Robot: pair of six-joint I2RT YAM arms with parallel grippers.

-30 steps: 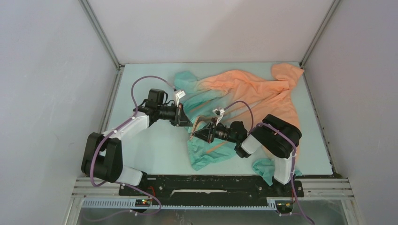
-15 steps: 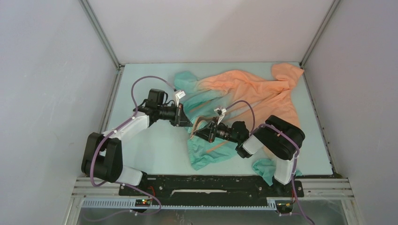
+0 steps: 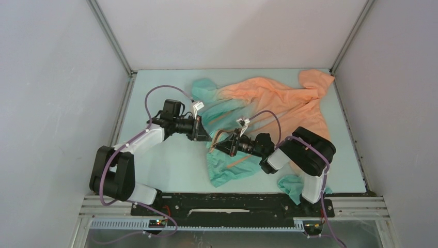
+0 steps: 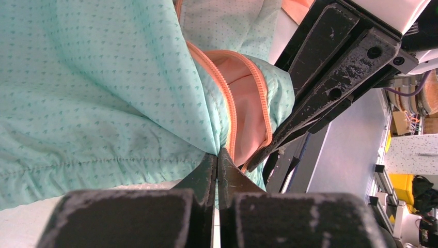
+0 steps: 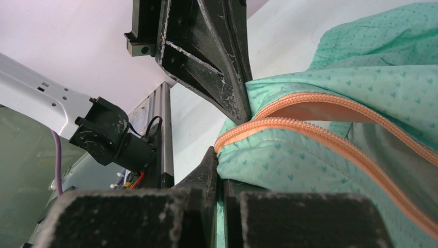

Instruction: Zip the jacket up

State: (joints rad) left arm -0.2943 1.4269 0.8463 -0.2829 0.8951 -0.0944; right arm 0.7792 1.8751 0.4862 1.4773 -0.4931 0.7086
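Observation:
The jacket [image 3: 279, 101] lies crumpled on the table, orange at the back right and teal [image 3: 230, 168] toward the front middle. My two grippers meet tip to tip at its teal hem. The left gripper [image 3: 207, 136] [image 4: 218, 155] is shut on teal fabric right beside the orange zipper [image 4: 231, 119]. The right gripper [image 3: 219, 144] [image 5: 218, 155] is shut on the teal edge at the end of the other zipper row [image 5: 310, 132]. The two zipper rows stand apart, with pink lining between them. Each wrist view shows the other gripper's black fingers [image 4: 330, 77] [image 5: 206, 57] close by.
A teal sleeve end [image 3: 290, 185] lies by the right arm's base. Another teal sleeve [image 3: 202, 88] reaches toward the back left. The pale table [image 3: 170, 160] is bounded by grey walls and metal frame posts [image 3: 111, 39], with a black rail [image 3: 232, 206] at the front.
The right arm's elbow has shifted slightly to the right. Both grippers stay shut at the same spot on the hem.

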